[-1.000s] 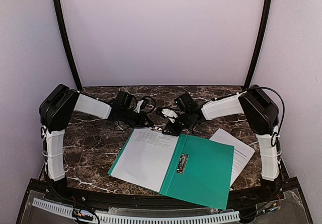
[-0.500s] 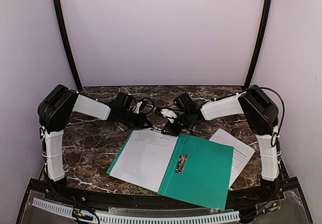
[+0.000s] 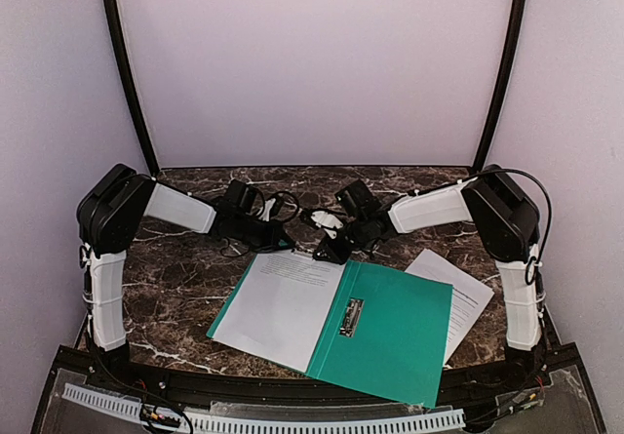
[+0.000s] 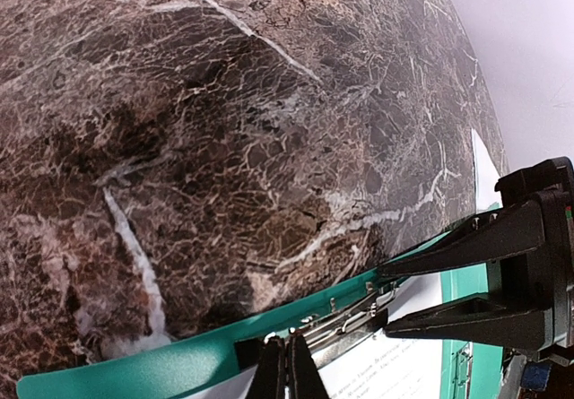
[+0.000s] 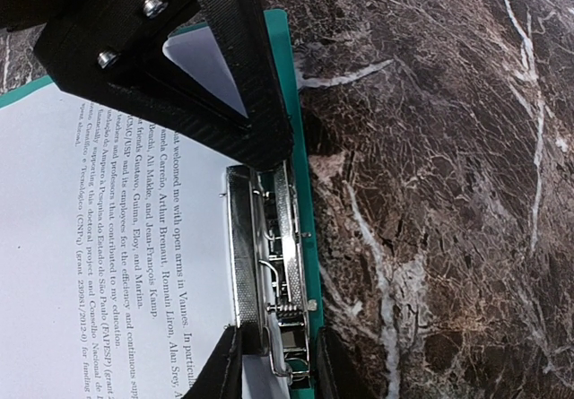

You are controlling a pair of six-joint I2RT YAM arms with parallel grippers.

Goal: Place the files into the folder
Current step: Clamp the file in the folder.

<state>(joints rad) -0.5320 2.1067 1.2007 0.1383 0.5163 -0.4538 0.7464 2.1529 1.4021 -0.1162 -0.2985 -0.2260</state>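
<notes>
The teal-green folder (image 3: 390,336) lies open on the marble table. One white printed file (image 3: 283,302) rests on its left half, with its top edge under a metal clip (image 5: 269,255) at the folder's far edge. A second file (image 3: 468,293) pokes out from beneath the folder's right side. My left gripper (image 4: 287,345) is shut, its tips down at one end of the clip. My right gripper (image 5: 278,350) straddles the clip's other end, jaws closed on the clip and the folder's edge (image 5: 300,148).
A second metal clip (image 3: 352,317) sits on the folder's inner right flap near the spine. Dark marble table (image 3: 185,278) surrounds the folder. Both arms meet at the folder's far edge, with cables bunched behind them (image 3: 292,205).
</notes>
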